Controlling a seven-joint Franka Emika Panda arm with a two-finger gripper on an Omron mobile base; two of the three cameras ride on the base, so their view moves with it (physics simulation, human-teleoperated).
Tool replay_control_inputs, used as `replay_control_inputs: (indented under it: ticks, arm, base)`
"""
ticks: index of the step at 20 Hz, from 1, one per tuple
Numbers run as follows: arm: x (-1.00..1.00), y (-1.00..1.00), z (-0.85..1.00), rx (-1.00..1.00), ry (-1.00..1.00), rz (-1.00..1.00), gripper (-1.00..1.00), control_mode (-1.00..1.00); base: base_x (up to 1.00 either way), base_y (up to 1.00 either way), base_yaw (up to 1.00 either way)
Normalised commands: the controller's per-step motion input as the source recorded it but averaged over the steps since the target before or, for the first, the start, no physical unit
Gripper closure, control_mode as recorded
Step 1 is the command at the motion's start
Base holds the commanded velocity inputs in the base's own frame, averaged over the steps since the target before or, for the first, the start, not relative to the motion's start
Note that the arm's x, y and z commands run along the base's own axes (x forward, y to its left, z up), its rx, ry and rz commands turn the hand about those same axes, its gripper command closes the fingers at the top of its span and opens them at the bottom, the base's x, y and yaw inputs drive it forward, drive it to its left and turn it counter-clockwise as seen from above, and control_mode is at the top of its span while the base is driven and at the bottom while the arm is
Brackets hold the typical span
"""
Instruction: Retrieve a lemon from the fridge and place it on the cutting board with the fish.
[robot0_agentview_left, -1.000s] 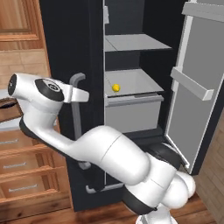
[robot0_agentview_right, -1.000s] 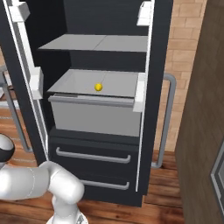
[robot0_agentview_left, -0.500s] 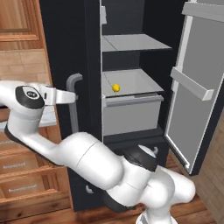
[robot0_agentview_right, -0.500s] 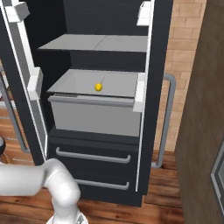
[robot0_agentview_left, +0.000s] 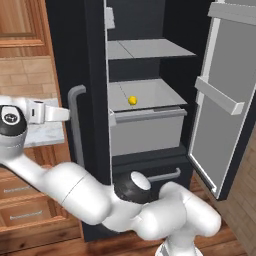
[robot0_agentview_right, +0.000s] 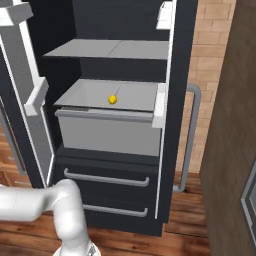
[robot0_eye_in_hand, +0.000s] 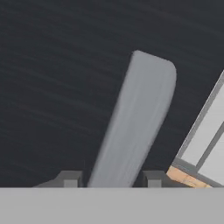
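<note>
My hand (robot0_eye_in_hand: 109, 178) has its fingers spread apart, one on each side of the grey bar handle (robot0_eye_in_hand: 135, 122) on the fridge's (robot0_agentview_left: 95, 65) left door, though I cannot tell whether they touch it. The lemon (robot0_agentview_left: 132, 100) sits on the grey lower shelf, above the inner bin (robot0_agentview_right: 107, 127), with the right door (robot0_agentview_left: 225, 95) swung wide.

**Wood, brick and stone frame the kitchen**

Brown wooden cabinets (robot0_agentview_left: 22, 27) stand at the left, above drawers (robot0_agentview_left: 20, 200) with slim grey pulls. Between them runs a pale marble counter (robot0_agentview_left: 42, 135) backed by a tan brick wall (robot0_agentview_left: 30, 77). More brick (robot0_agentview_right: 210, 55) shows at the right, above a wood plank floor (robot0_agentview_right: 185, 240).
</note>
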Motion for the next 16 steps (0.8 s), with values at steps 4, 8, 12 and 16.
replay_control_inputs:
  ticks: [4,8,12,16]
  arm:
    - [-0.92,0.00,0.11,-0.05,0.04,-0.10,1.00,-1.00]
    - [-0.90,0.00,0.02,-0.09,0.07,-0.06,1.00,-1.00]
    - [-0.83,-0.11,0.02,-0.02,0.14,-0.17,-1.00,-1.00]
    - [-1.00,-0.26,0.00,0.00,0.08,-0.23,-1.00,-1.00]
  base:
    - [0.00,0.00,0.00]
    - [0.00,0.00,0.00]
    - [0.00,0.00,0.00]
    - [0.00,0.00,0.00]
